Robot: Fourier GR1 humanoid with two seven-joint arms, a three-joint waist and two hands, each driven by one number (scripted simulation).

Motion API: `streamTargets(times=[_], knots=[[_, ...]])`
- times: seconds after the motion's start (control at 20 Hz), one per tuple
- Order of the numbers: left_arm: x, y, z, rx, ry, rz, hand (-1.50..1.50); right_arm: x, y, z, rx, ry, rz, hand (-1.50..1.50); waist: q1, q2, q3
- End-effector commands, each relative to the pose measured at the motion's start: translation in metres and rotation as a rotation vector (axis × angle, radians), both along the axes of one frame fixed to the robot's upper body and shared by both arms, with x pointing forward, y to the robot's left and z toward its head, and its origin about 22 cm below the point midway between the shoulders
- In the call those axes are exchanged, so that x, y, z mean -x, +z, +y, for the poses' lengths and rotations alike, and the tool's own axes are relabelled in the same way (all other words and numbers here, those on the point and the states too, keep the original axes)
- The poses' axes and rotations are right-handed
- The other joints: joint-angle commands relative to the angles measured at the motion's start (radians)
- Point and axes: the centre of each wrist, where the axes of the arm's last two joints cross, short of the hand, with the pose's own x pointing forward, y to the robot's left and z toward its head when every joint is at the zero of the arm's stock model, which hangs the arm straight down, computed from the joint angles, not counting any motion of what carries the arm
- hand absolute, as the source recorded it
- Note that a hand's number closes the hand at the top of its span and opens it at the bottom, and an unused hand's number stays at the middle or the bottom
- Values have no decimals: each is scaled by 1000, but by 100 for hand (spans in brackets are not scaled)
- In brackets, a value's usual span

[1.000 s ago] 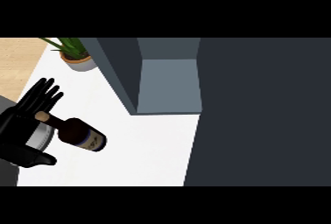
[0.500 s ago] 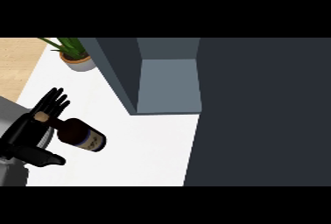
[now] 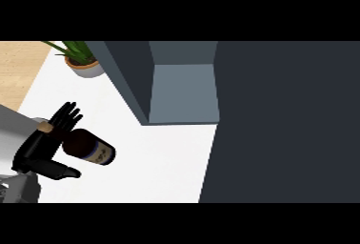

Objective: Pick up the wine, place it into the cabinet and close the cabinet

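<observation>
My left hand (image 3: 44, 145) is open by the dark glass wine bottle (image 3: 89, 147) still standing on the counter; the grey open cabinet (image 3: 181, 93) comes next.

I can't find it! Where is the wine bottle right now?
In the head view, the wine bottle is at the left, standing by the open left hand on the white counter, left of the open cabinet.
</observation>
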Motion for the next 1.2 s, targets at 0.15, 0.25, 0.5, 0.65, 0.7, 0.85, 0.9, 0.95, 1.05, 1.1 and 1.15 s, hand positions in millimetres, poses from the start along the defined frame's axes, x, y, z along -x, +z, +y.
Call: streamTargets(times=[0.15, 0.25, 0.5, 0.65, 0.7, 0.85, 0.9, 0.95, 1.05, 1.1, 1.15], knots=[[-3, -31, 8, 60, -26, 70, -150, 39, 19, -15, -46, -6, -87, -150, -13, 1, -1], [-3, -34, 9, 89, -38, 92, -150, 29, 14, -8, -44, -28, -82, -150, -1, 1, 0], [2, -56, -19, 104, -105, 106, -150, 47, 20, -15, -40, -12, -92, -150, -9, -3, 0], [-17, -48, -8, 112, -103, 102, -150, 41, 14, -15, -32, -17, -85, -150, -10, 2, 0], [10, -59, -6, 128, -106, 123, -150, 44, 14, -9, -56, -32, -70, -150, 4, -4, 0], [-11, -58, -27, 98, -105, 90, -150, 43, 14, -16, -16, -14, -82, -150, -2, 0, 1], [3, -68, -22, 139, -110, 88, -150, 38, 17, -13, -17, -25, -92, -150, 1, 0, -1], [-8, -54, -21, 123, -90, 78, -150, 52, 19, -18, -22, -22, -81, -150, -2, -5, 1], [-4, -63, -13, 137, -74, 77, -150, 36, 12, -10, -11, -28, -77, -150, 2, 1, 0], [-10, -59, -20, 167, -68, 65, -150, 46, 17, -19, -21, -17, -88, -150, -3, -1, 0], [-7, -67, -23, 178, -52, 57, -150, 49, 17, -18, -36, -2, -88, -150, -11, 0, -1]])
